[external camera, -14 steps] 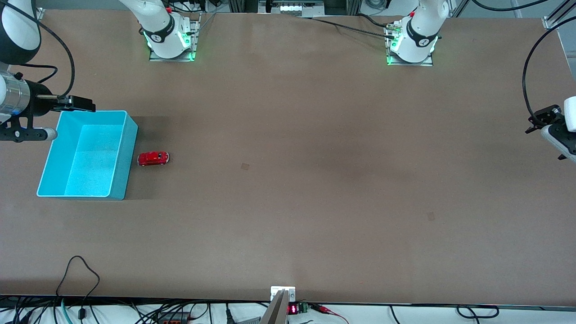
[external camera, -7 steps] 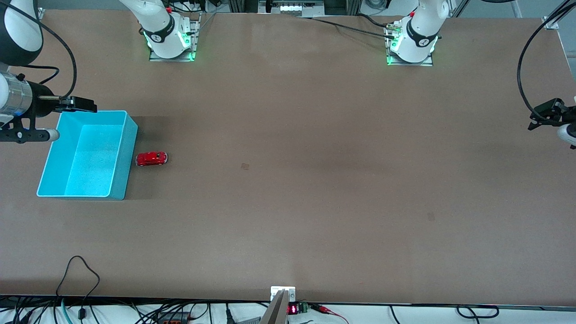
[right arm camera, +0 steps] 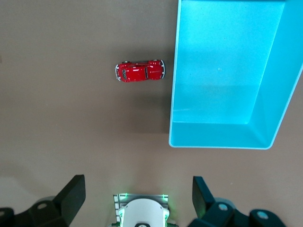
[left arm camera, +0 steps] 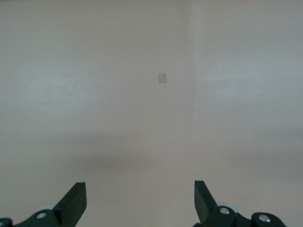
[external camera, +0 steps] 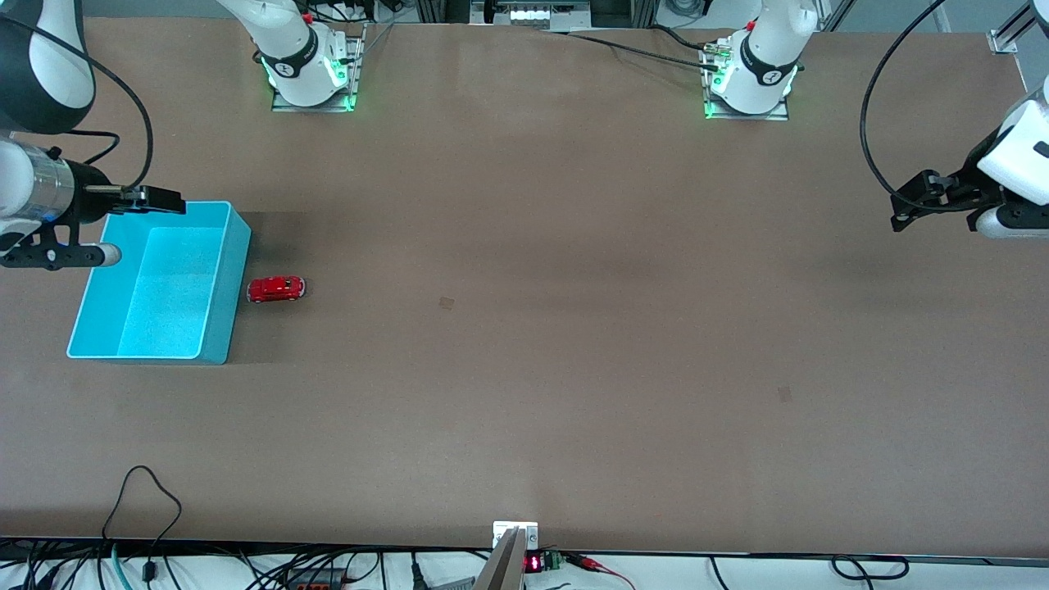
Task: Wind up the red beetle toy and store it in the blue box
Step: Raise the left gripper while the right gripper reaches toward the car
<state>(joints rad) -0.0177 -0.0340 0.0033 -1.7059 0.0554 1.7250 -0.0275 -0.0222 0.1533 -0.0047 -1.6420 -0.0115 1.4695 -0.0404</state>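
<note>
The red beetle toy (external camera: 278,288) stands on the table beside the blue box (external camera: 232,288), on the side toward the left arm's end, a small gap between them. The right wrist view shows the toy (right arm camera: 140,71) and the empty box (right arm camera: 227,61) from above. My right gripper (external camera: 164,200) is open and empty, up over the box's rim farthest from the front camera; it also shows in its wrist view (right arm camera: 138,189). My left gripper (external camera: 903,215) is open and empty over bare table at the left arm's end, and its own view (left arm camera: 140,196) shows only table.
The two arm bases (external camera: 311,70) (external camera: 750,78) stand along the table's edge farthest from the front camera. Small tape marks (external camera: 446,303) (external camera: 785,394) lie flat on the brown table. Cables hang along the edge nearest the front camera.
The left gripper has swung in from the table's end toward the middle. The right gripper has shifted slightly farther over the box's rim. The toy has hardly moved.
</note>
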